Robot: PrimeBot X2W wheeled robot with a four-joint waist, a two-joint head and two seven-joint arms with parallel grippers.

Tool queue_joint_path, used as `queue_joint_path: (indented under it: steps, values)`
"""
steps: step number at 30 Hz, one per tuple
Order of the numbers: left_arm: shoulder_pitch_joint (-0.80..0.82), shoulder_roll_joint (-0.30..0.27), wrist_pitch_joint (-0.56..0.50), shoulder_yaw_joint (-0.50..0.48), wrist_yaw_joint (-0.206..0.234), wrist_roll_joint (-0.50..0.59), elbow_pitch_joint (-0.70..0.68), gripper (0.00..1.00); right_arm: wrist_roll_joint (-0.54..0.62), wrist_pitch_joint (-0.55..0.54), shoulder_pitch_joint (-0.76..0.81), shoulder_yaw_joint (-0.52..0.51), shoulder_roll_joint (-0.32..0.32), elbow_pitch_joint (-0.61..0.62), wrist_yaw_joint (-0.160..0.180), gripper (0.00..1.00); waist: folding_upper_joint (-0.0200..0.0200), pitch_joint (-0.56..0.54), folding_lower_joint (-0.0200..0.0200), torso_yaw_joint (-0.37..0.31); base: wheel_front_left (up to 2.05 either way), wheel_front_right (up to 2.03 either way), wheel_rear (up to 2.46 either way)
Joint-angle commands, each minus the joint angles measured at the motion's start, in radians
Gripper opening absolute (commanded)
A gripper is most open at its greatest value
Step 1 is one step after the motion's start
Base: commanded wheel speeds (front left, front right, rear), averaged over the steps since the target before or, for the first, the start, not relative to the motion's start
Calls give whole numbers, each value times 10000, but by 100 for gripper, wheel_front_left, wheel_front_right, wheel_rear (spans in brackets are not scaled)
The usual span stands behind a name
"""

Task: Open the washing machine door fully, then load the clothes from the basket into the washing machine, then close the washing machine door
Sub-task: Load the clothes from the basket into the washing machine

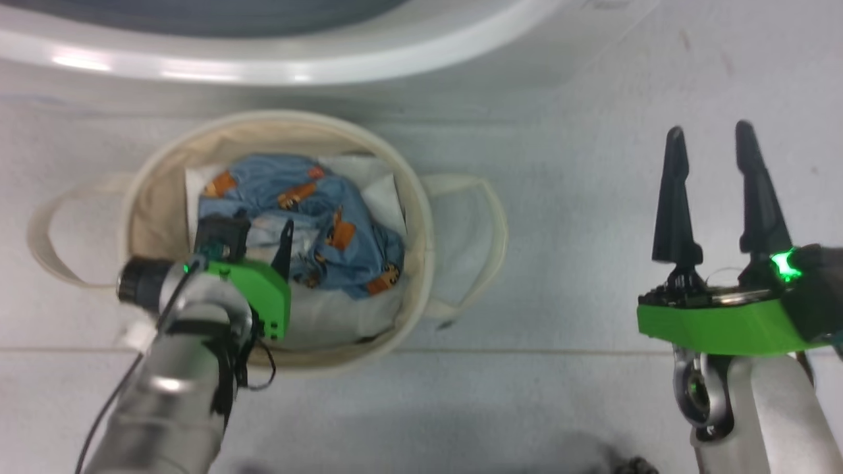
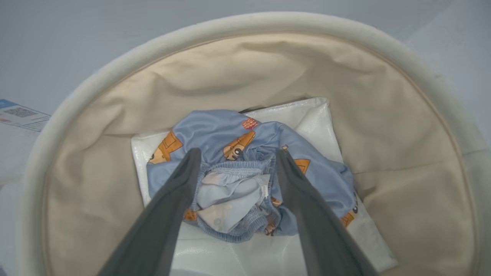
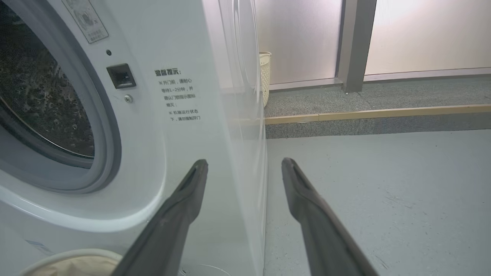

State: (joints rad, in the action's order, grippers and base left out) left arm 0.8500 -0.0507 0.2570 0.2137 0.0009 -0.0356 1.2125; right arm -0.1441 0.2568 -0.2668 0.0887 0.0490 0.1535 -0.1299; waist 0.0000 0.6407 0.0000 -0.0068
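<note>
The round cream basket [image 1: 423,224] stands on the floor just before the washing machine [image 1: 263,66]. In it lie the clothes [image 1: 342,224], a crumpled blue garment with orange animal prints. My left gripper [image 1: 260,227] reaches down into the basket. In the left wrist view it [image 2: 238,153] is open, its fingers on either side of the bunched waistband of the clothes [image 2: 215,126]. My right gripper [image 1: 710,131] is open and holds nothing above the bare floor, right of the basket. The right wrist view shows the machine's front [image 3: 180,134] and its uncovered drum [image 3: 38,96]. The washing machine door is out of view.
A flat white sheet [image 2: 318,122] lies under the clothes on the basket's bottom. The basket's looped handles [image 1: 474,243] stick out to both sides. A white lattice bin [image 3: 265,76] stands by the far wall beyond the machine. Grey floor spreads to the right.
</note>
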Motion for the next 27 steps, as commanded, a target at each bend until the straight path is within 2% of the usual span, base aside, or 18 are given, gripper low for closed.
queue_joint_path:
  steps: [1,7,15,27]
  values:
    - [323,-303,44,-147,112,78,163,100,123,49,-71,216,12,509,-8,100,0,1374,0,-144,0,0,0]
    - [1228,-318,-33,-128,420,13,611,100,343,49,-280,139,12,801,-8,100,0,2324,0,-120,0,0,0]
    - [1634,-431,-505,307,619,312,750,100,486,49,-273,67,12,952,-8,100,0,2864,0,-217,0,0,0]
    - [2076,-665,-1128,758,1736,639,779,100,690,49,-64,-50,81,1130,-8,100,0,3417,0,-247,0,0,0]
